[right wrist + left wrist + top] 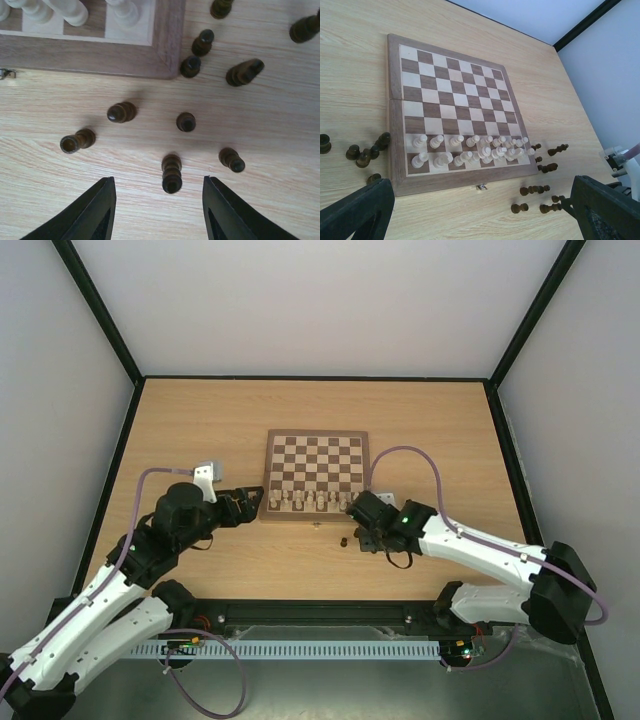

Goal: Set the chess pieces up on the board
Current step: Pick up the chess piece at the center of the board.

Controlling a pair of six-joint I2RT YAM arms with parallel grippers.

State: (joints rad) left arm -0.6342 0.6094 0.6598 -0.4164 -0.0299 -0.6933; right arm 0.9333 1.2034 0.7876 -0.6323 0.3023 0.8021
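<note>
The board (316, 434) lies mid-table, and cream chess pieces (310, 500) fill its two near rows. In the left wrist view the board (393, 105) holds these cream pieces (470, 150); dark pieces lie off its left corner (365, 152) and right corner (540, 190). My left gripper (480, 220) is open and empty, just off the board's near-left corner (248, 502). My right gripper (157, 210) is open over the dark pieces by the near-right corner (358, 528). One upright dark piece (171, 173) stands just ahead of its fingers, between them, untouched.
Several more dark pieces (186, 121) stand or lie scattered on the tabletop around the board's corner (165, 55). A small metal latch (481, 187) sticks out of the board's near edge. Black frame rails (110, 490) edge the table.
</note>
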